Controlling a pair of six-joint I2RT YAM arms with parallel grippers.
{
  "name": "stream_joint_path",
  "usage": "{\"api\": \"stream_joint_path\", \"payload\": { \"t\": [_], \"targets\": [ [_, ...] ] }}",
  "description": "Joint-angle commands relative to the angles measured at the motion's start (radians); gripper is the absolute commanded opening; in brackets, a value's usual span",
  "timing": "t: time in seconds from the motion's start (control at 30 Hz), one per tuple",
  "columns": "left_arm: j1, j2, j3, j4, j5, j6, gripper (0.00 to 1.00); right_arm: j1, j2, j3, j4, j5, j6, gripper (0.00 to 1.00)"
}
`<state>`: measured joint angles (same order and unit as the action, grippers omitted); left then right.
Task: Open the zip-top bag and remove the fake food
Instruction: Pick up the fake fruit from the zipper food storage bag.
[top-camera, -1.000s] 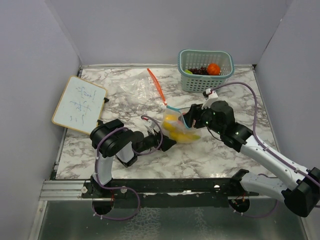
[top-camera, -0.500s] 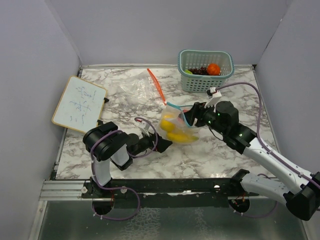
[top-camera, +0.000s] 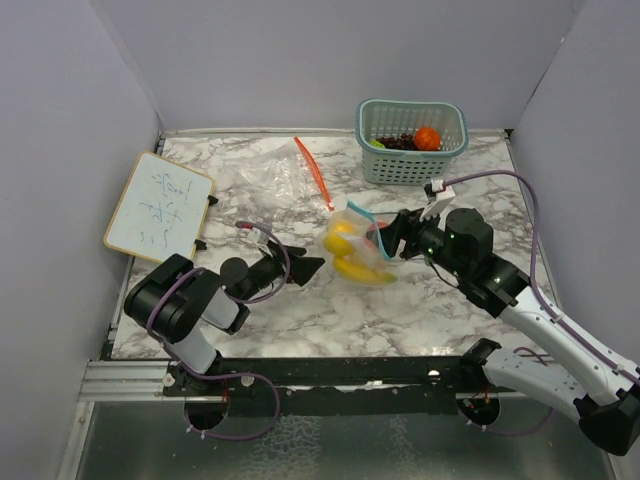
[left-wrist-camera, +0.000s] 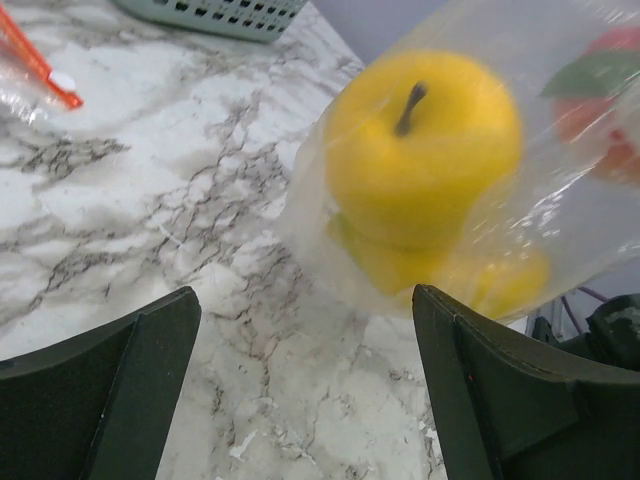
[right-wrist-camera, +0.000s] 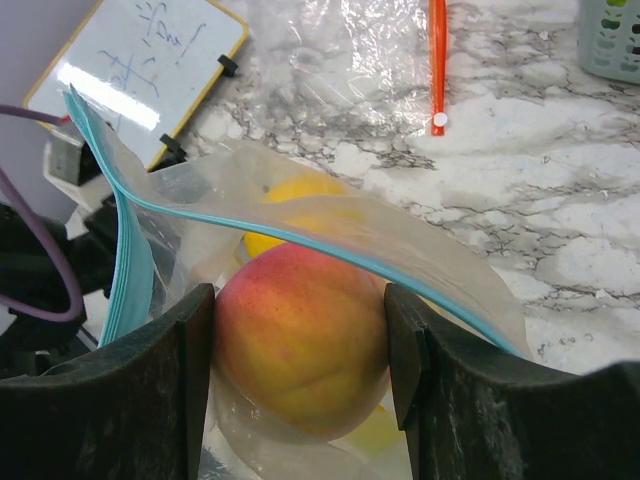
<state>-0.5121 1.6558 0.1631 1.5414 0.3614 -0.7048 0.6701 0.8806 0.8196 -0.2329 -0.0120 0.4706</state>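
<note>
Your left gripper (top-camera: 312, 267) has backed off the zip-top bag (top-camera: 352, 262), fingers spread, low over marble table (top-camera: 460, 195) | right gripper (top-camera: 386, 240) clamps peach (right-wrist-camera: 300, 335) at bag's open mouth

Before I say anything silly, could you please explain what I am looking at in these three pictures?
These are two robot arms bolted at the near edge of a marble table, each ending in a two-finger gripper. The wide picture comes from a fixed camera above and behind them; the two close-ups come from cameras on the wrists, so the dark shapes at the bottom are each arm's own fingers. The right gripper is closed around a peach at the mouth of the open bag, which also holds yellow fruit; I cannot tell whether plastic lies between fingers and peach. The left gripper is open, facing the bag without touching it. Also on the table: a basket holding an orange, a whiteboard and a second bag, flattened.
</note>
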Motion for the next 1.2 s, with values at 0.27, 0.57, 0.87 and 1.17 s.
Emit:
{"api": "stream_joint_path", "payload": {
  "t": [0.27,0.57,0.87,1.17],
  "targets": [
    [0.114,-0.111,0.236,0.160,0.510,-0.059,0.93,-0.001,-0.017,0.001,-0.058,-0.061,-0.079,0.31],
    [0.073,-0.063,0.316,0.231,0.621,-0.124,0.99,-0.002,-0.016,0.007,-0.055,-0.115,-0.085,0.31],
    [-0.012,0.002,0.358,0.231,0.648,-0.130,0.61,-0.001,-0.001,0.024,-0.038,-0.122,-0.078,0.30],
    [-0.048,0.034,0.335,0.231,0.606,-0.107,0.00,-0.001,0.010,0.044,-0.025,-0.049,-0.051,0.27]
  ]
}}
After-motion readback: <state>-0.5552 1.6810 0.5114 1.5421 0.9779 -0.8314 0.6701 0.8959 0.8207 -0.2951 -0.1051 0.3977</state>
